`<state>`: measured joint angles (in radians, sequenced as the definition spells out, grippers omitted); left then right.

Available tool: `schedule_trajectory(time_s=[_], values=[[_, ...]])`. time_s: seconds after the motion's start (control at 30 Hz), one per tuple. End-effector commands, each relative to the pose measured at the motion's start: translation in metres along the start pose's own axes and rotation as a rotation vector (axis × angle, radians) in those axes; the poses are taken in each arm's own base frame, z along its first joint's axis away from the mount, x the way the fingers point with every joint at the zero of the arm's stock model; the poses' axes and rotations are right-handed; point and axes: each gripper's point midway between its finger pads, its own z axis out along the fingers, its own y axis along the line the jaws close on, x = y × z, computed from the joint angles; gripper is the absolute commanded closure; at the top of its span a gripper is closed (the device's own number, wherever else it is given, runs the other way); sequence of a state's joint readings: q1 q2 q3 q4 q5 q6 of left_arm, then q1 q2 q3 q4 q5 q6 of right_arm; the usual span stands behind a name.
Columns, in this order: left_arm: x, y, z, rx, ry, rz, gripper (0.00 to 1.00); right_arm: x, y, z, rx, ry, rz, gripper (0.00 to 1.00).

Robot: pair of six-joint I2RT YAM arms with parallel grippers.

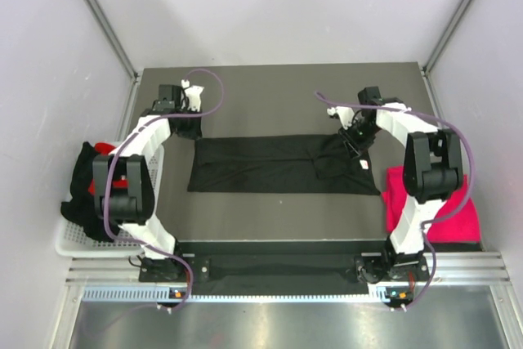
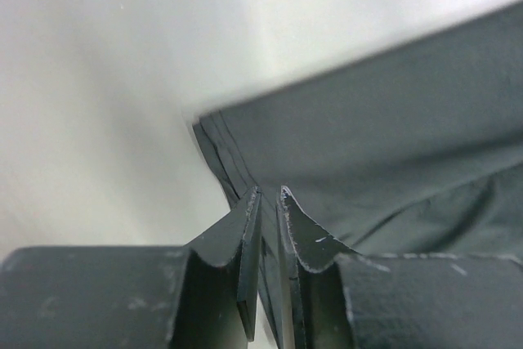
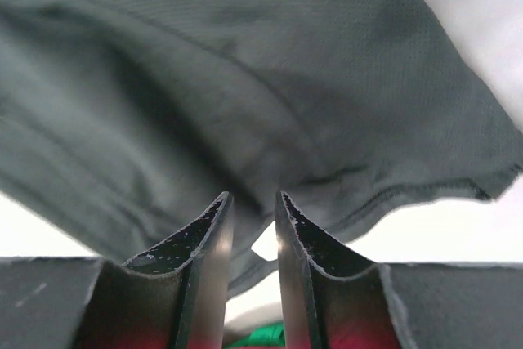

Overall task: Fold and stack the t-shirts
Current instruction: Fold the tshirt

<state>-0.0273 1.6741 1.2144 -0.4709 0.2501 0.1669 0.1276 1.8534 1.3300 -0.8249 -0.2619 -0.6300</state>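
A black t-shirt (image 1: pixel 270 165) lies spread as a long flat band across the middle of the table, with a small white tag (image 1: pixel 364 166) near its right end. My left gripper (image 1: pixel 189 124) is at its far left corner. In the left wrist view the jaws (image 2: pixel 270 191) are above the hem of the black cloth (image 2: pixel 392 145). My right gripper (image 1: pixel 353 143) is over the shirt's far right end. Its jaws (image 3: pixel 253 195) stand apart, and the black cloth (image 3: pixel 245 79) lies on the table beneath and beyond them.
A pink-magenta t-shirt (image 1: pixel 445 214) lies in a heap at the table's right edge, beside the right arm. At the left edge a white wire basket (image 1: pixel 69 239) holds a black t-shirt (image 1: pixel 82 185) and a red one (image 1: pixel 104 149). Grey walls close in both sides.
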Motion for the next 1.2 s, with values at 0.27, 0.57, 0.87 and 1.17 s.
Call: schedule_trajectory(time_s=[0.27,0.57,0.87,1.17], values=[[-0.006,0.011,0.029,-0.001,0.051,0.011,0.83,-0.022,-0.053,0.02,0.104,-0.012,0.056,0.71],[-0.006,0.027,0.042,-0.062,0.081,0.024,0.64,-0.018,-0.05,0.032,0.077,0.0,0.064,0.71],[0.007,0.041,0.064,-0.1,0.166,0.029,0.64,-0.015,-0.046,0.029,0.07,0.003,0.06,0.7],[0.017,0.048,0.082,-0.103,0.222,0.029,0.87,-0.018,-0.064,0.022,0.116,-0.018,0.113,0.68]])
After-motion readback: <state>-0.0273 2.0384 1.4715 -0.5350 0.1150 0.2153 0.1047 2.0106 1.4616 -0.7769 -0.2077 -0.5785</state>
